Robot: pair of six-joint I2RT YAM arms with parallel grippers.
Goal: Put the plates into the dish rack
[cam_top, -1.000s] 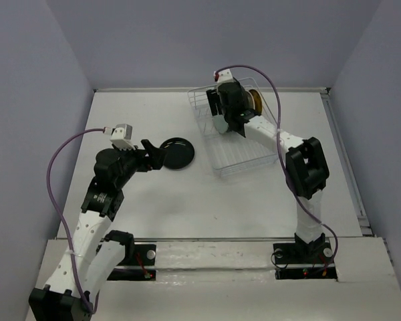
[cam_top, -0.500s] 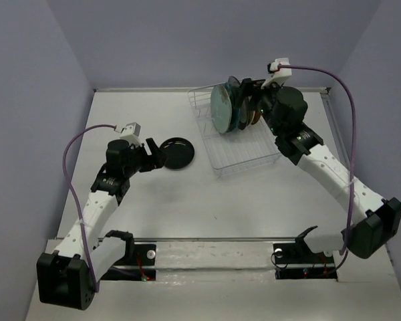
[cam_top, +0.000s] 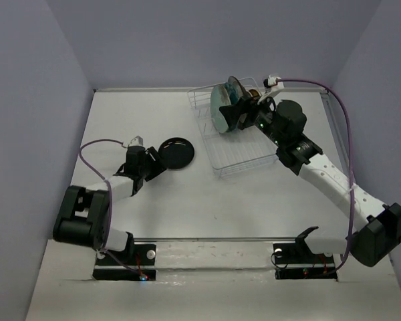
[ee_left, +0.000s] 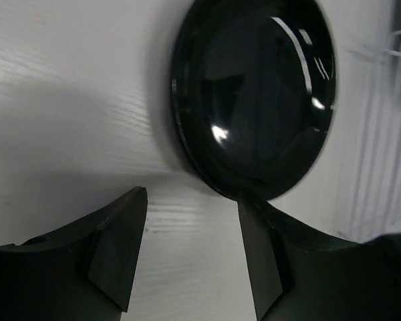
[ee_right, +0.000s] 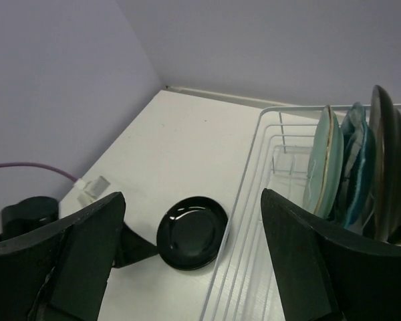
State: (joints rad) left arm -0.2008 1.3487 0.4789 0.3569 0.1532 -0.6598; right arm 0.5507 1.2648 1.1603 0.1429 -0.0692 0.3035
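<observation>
Your left gripper (ee_left: 192, 197) is spread open and low over the table, with nothing between its fingers. The right-hand finger (ee_left: 257, 254) has its tip just at the near rim of the small glossy black plate (ee_left: 254, 93). Whether it touches, the wrist view does not settle. That plate lies flat on the table, just left of the dish rack (cam_top: 244, 150), and it is the only one outside the rack.

Your right gripper (ee_right: 192, 195) is also wide open and empty. It is raised over the rack's far end, close beside the standing plates.

There is one rack, and its plates stand on edge at the far end. You can tell apart a pale green plate (ee_right: 323, 160) in front, a teal blue plate (ee_right: 359, 164) behind it and a larger dark-edged plate (ee_right: 385, 147) behind that. More are packed beyond, too tight to count.

There are two arms, each with one purple cable (cam_top: 93, 144).

The table (cam_top: 187, 207) is white with a faint grain. Plain lavender walls (cam_top: 207, 40) close it in on three sides.
</observation>
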